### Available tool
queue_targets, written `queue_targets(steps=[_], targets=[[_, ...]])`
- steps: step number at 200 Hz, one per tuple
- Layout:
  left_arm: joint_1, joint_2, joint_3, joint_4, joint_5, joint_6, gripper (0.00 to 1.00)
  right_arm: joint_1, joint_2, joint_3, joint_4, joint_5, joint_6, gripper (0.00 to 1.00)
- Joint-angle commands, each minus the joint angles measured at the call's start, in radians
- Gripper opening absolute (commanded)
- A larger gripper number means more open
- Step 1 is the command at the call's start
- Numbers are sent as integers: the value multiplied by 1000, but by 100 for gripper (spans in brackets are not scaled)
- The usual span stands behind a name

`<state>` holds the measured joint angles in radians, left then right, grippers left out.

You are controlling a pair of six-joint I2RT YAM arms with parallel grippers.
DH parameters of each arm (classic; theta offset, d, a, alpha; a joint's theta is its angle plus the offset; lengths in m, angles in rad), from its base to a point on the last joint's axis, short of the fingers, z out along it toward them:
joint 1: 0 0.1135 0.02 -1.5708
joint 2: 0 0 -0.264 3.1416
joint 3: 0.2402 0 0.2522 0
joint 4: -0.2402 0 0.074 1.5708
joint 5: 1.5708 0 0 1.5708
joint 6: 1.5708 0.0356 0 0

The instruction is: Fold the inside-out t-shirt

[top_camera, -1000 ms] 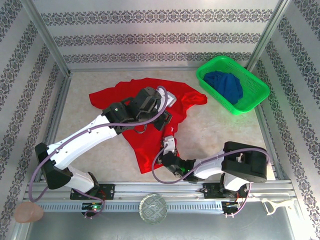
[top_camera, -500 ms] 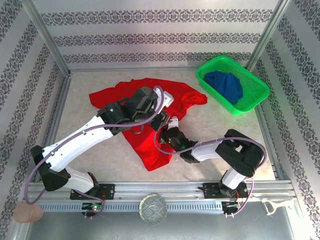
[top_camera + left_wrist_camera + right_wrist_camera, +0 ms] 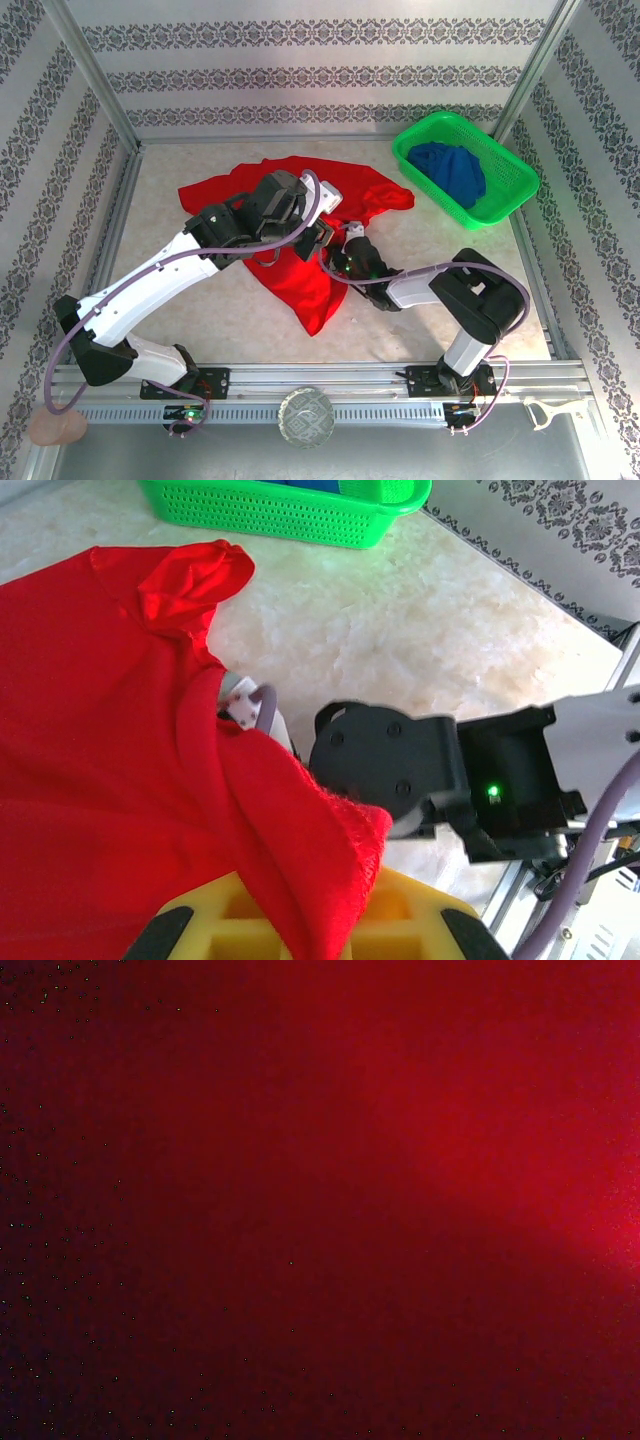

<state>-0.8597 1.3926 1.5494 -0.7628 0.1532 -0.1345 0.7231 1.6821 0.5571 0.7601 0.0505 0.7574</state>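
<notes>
- Two claws meet over the middle of the inside-out t-shirt, which lies rumpled on the centre of the surface, its lower part drawn to a point towards the arms.
- The left claw is clenched on a fold of red cloth.
- The right claw is clenched too, buried in the shirt (apparently pinching its edge).
- Step in hand, by my judgement: bringing the lower half up over the chest. Next, the fold must be laid flat and let go without dragging.
- The wrists crowd each other. The green basket with the dark blue garment sits well apart, far right.
</notes>
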Motion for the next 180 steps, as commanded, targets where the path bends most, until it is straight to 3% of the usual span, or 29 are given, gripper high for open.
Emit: queue_targets(steps=[1, 86, 102, 112, 134, 149, 180], targets=[[17, -6, 23, -35, 29, 35, 0, -30, -43, -16, 23, -54, 30, 0], [64, 0, -6, -45, -12, 9, 0, -36, -159, -7, 27, -213, 11, 0], [72, 10, -3, -49, -36, -9, 0, -16, -193, -5, 12, -222, 6, 17], [74, 18, -2, -49, -36, -13, 0, -2, -215, -5, -8, -208, 0, 20], [74, 20, -3, -36, -20, -16, 0, 24, -234, 13, -55, -167, -21, 12], [76, 23, 2, -30, -14, -19, 0, 43, -211, 44, -78, -133, -41, 0], [79, 44, 45, -27, -1, -25, 0, 143, -110, 109, -120, 14, -105, 0]])
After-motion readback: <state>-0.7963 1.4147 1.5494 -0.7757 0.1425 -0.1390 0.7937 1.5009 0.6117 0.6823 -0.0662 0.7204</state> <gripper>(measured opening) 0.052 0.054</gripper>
